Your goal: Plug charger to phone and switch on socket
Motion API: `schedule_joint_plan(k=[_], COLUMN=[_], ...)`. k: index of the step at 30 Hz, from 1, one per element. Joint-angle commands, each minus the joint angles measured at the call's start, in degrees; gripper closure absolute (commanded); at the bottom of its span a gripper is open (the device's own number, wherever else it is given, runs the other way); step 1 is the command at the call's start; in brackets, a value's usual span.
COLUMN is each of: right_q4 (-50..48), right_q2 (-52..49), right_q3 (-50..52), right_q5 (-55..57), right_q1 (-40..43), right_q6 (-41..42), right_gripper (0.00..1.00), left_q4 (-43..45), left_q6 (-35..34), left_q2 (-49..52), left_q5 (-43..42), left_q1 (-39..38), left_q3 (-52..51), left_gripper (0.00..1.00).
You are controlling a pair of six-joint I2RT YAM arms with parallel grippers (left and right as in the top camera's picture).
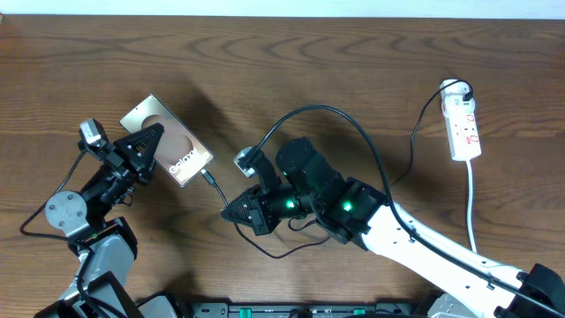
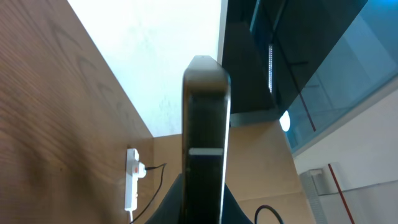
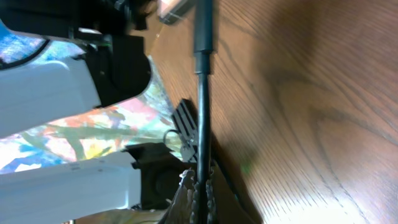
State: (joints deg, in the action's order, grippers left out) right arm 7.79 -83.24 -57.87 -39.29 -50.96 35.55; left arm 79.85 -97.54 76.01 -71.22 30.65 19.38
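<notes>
The phone (image 1: 172,148) is held slanted above the wooden table (image 1: 353,53), face up, the "Galaxy" lettering showing. The left gripper (image 1: 150,146) is clamped across the phone from the phone's left side. In the left wrist view the phone (image 2: 205,143) shows edge-on between the 2 dark fingers (image 2: 169,200).

Just off the phone's lower right end sits the metal-tipped end of the charger (image 1: 210,180), touching that short edge; whether it is fully seated I cannot tell. A little further from the phone along the same line, the right gripper (image 1: 231,210) is pinched on the black cable. The right wrist view shows the charger (image 3: 202,93) running straight out from the closed fingertips (image 3: 194,200) toward the phone.

From there the cable loops in a wide arc away from the phone to the socket (image 1: 465,128), which lies well apart from the phone, far to its right. A white plug (image 1: 452,87) sits in the strip's far end; its switch is too small to read
</notes>
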Motion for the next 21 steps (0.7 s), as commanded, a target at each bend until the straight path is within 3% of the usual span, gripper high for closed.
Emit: schedule_joint_plan(k=[1,21], right_q4=[-0.55,1.92], right_q2=[0.09,0.15], right_q3=[0.13,0.24], right_q5=[-1.79,-1.73], right_q1=[-0.13,-0.09], right_q6=[1.68,5.66], right_gripper=[0.99,0.99], left_q4=[0.81,0.83], left_q6=[-0.74,-5.03], left_q2=[-0.44,-0.44], left_q5=[0.39,1.16], left_q1=[0.13,0.13], left_q3=[1.70,1.70], left_gripper=[0.92,0.92])
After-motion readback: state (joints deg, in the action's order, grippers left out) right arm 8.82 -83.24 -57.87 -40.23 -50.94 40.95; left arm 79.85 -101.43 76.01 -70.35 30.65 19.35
